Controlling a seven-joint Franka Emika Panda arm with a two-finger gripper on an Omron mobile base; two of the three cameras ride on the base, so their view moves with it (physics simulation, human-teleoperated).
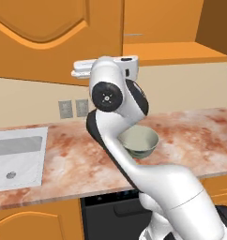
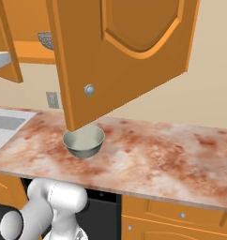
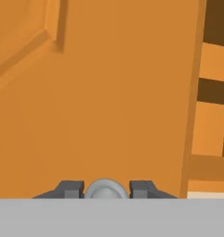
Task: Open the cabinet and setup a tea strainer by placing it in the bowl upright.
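Gripper [image 3: 106,190] right up against the cabinet [image 3: 109,92] door, fingertips [image 3: 70,189] either side of a round silver knob [image 3: 105,190]. Can't tell if they're pinching it. Door's edge runs down the right, w/ shelves [image 3: 214,134] showing past it.

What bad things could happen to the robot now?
1. The end effector straddles the small round knob of a cabinet door. The knob is smooth, so the fingers might slip off while pulling.
2. In the right base view, the other door hangs open right over the bowl. It might get in the arm's way later.
3. The tea strainer sits up on the shelf and could get knocked while being reached for.
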